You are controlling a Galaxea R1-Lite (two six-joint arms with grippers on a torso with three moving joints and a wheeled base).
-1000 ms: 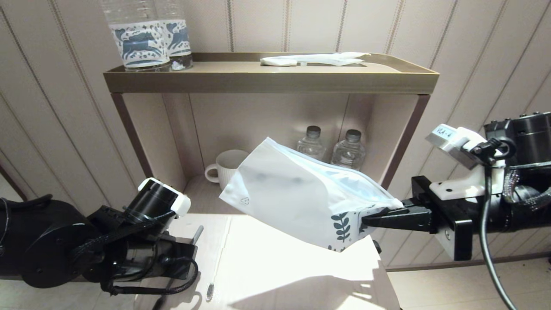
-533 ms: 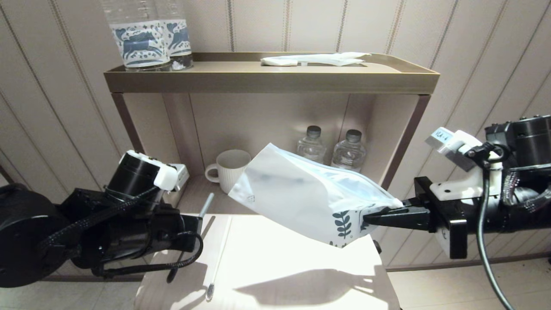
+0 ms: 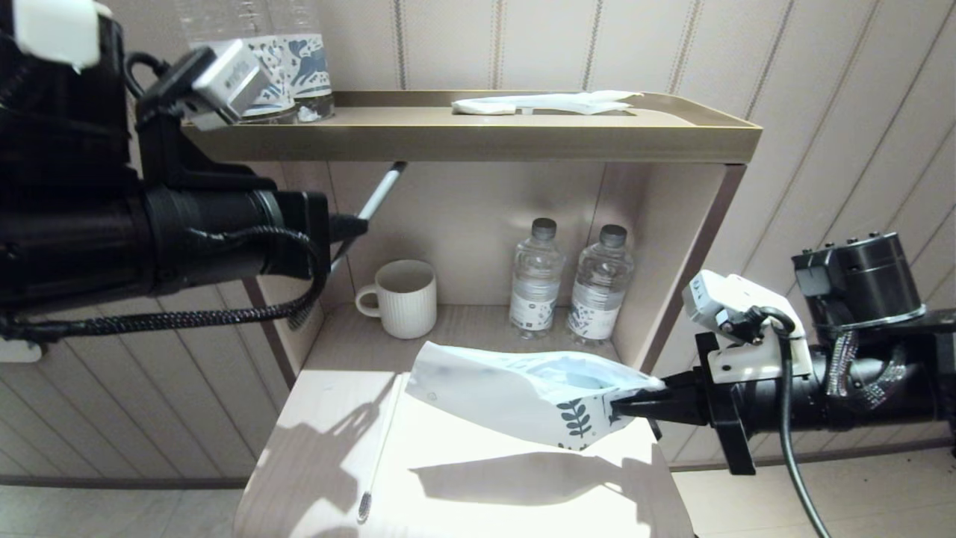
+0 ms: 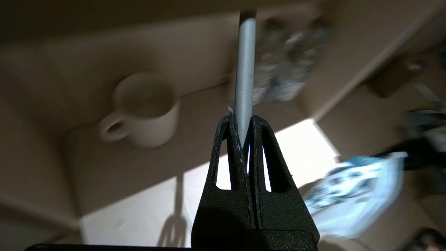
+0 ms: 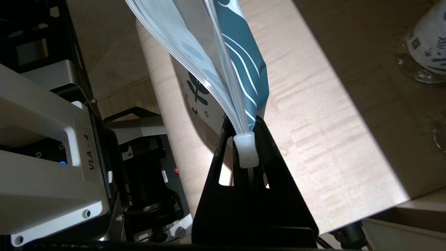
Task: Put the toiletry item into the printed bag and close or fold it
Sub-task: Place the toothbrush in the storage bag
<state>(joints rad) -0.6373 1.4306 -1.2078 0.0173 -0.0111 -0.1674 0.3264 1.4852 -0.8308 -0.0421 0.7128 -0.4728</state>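
On the left we are holding our left gripper (image 3: 351, 224) high, level with the shelf unit's (image 3: 470, 134) open compartment, its fingers pinched together on a thin grey stick-like toiletry item (image 3: 377, 200); we judge it to be a toothbrush handle, raised so that its free end can be aimed downward at the bag's mouth; a second slim stick (image 3: 377, 456) is lying on the sunlit worktop (image 3: 485, 493) below, untouched; behind it, in the open compartment, a ribbed white mug (image 3: 399, 299) and two small bottles (image 3: 567, 284) are standing well clear of the work; moving right, the printed bag (image 3: 523, 392) is hanging just above the worktop, its far corner drooping toward the surface; our right gripper (image 3: 635, 407) is clamped on the bag's right corner, on the white slider (image 5: 246, 154) at the end of the zip seam as the right wrist view shows; we are gripping it there, we think, so that the mouth is sagging open toward the left arm, though how wide it gapes we cannot tell; insertion is not yet begun, and closing comes afterward
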